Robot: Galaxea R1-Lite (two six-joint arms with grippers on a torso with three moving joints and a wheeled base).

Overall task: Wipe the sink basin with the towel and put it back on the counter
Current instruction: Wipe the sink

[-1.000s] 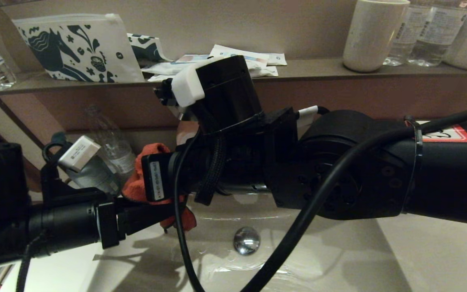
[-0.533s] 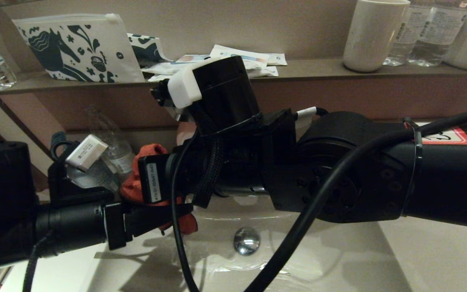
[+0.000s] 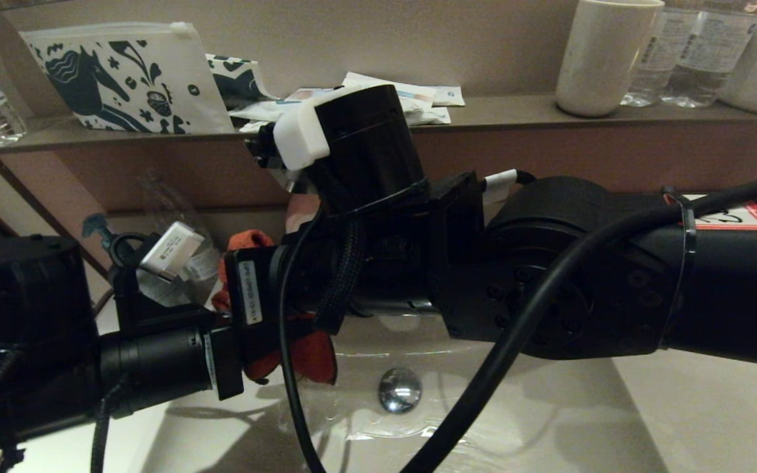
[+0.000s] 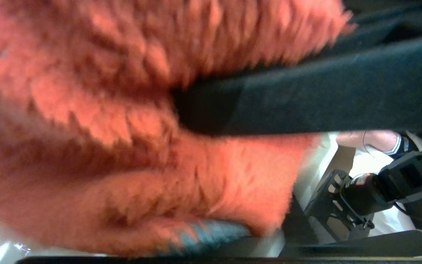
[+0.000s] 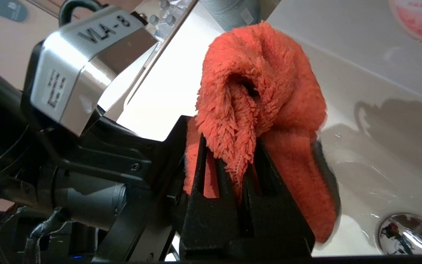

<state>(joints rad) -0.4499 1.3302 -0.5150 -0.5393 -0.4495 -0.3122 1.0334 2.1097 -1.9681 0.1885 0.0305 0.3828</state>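
The red-orange fluffy towel hangs bunched over the left part of the sink basin. My right gripper is shut on it, with a fold pinched between the black fingers. In the head view only bits of towel show behind the right wrist. My left gripper comes in from the left and is nearly shut, still closing at the towel, one finger beside the cloth. The towel fills the left wrist view. The chrome drain stopper lies below, and the counter runs to the right.
A brown shelf behind the basin holds a patterned pouch, packets, a white cup and water bottles. A clear bottle stands behind the left arm. The right arm's black cable loops over the basin.
My left arm has moved right, closing in on the towel. The right gripper has stayed almost in place, still holding the towel.
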